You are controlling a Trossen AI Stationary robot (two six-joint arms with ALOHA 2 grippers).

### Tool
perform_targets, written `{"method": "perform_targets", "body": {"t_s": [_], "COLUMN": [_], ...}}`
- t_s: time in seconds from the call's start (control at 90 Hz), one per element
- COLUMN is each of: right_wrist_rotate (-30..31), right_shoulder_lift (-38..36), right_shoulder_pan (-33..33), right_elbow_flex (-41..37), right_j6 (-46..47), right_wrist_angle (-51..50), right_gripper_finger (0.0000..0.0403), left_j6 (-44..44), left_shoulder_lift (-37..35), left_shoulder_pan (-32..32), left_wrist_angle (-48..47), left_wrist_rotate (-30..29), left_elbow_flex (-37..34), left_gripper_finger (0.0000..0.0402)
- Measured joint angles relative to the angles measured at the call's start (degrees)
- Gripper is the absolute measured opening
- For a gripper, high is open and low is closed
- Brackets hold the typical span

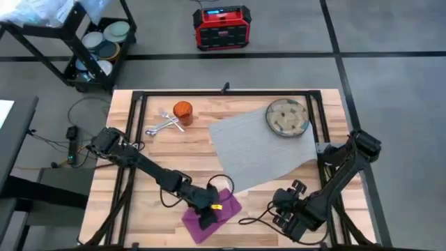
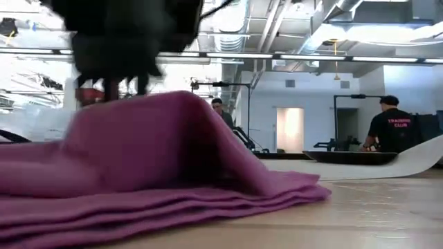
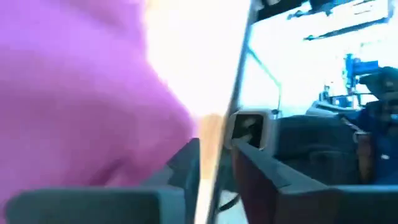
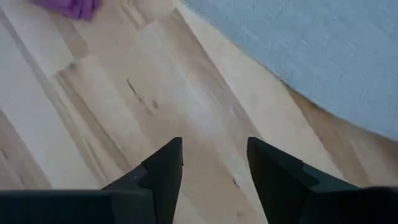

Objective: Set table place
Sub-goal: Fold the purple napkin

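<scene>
High view, table (image 1: 139, 209): light plank top in a black frame, both arms reaching in from the left and right edges.
Writing: a person (image 2: 394, 131) in the room beyond, seen in the low view, wears a dark shirt with red lettering on the back, apparently "TRAINING CLUB"; the red and black box (image 1: 221, 28) on the floor past the far edge has a lit panel I cannot read.
Mat (image 1: 261, 150): grey, ribbed, lying askew at centre-right, one corner running toward 5 o'clock.
Plate (image 1: 287, 117): round, beige, patterned, on the mat's far corner at 1 o'clock; nothing on it.
Cup (image 1: 182, 111): small, orange, at 11 o'clock; whether anything is inside cannot be told.
Cutlery (image 1: 164, 124): steel pieces crossed in a small heap just left of the cup.
Napkin (image 1: 211, 213): magenta cloth at 6 o'clock near the front edge, off the mat, bunched up into a hump.
Left gripper (image 1: 208, 213): down on the napkin; how far its fingers are parted cannot be told.
Right gripper (image 1: 289, 213): low at 5 o'clock, fingers (image 4: 163, 171) parted and holding nothing, above bare planks beside the mat's near edge.
Open room: bare wood between cutlery and napkin, and along the left edge.
</scene>
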Motion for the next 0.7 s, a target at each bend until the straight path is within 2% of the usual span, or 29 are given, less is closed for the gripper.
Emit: {"method": "perform_targets", "body": {"t_s": [0.089, 0.167, 0.222, 0.278, 0.333, 0.378, 0.456, 0.544, 0.7], "right_wrist_rotate": [-0.01, -0.13, -0.27, -0.37, -0.43, -0.44, -0.63, -3.29, -9.97], "right_shoulder_lift": [0.00, -0.62, -1.67, -2.95, -4.04, -4.42, -4.44, -4.37, -3.41], "right_shoulder_pan": [-1.17, -2.13, -2.98, -3.76, -5.02, -6.16, -8.46, -11.44, -15.63], "right_elbow_flex": [-0.11, -1.19, -2.43, -4.07, -5.70, -6.59, -7.93, -9.27, -9.57], "right_j6": [-1.57, -5.31, -9.54, -14.07, -17.63, -19.52, -21.19, -22.61, -27.22], "right_wrist_angle": [1.45, 8.14, 15.53, 24.63, 30.59, 33.46, 36.77, 41.94, 48.66], "right_gripper_finger": [0.0166, 0.0165, 0.0163, 0.0157, 0.0142, 0.0123, 0.0076, 0.0018, 0.0003], "left_j6": [1.64, 2.39, 2.99, 2.89, 1.89, 2.08, 4.22, 7.15, 10.45], "left_shoulder_lift": [-0.10, -0.75, -2.27, -4.08, -5.97, -7.33, -8.83, -9.33, -9.31], "left_shoulder_pan": [-0.03, 0.17, 0.32, 0.18, -0.18, 0.01, 1.04, 3.35, 7.17], "left_wrist_angle": [-0.96, -9.52, -21.49, -32.19, -40.88, -45.25, -49.21, -48.55, -39.21], "left_wrist_rotate": [0.66, 0.94, -3.18, -11.20, -18.13, -20.94, -22.09, -20.36, -13.96], "left_elbow_flex": [1.56, 2.59, 3.19, 3.73, 3.70, 3.67, 3.62, 1.33, -4.93], "left_gripper_finger": [0.0130, 0.0145, 0.0145, 0.0133, 0.0109, 0.0081, 0.0022, 0.0006, 0.0000]}}
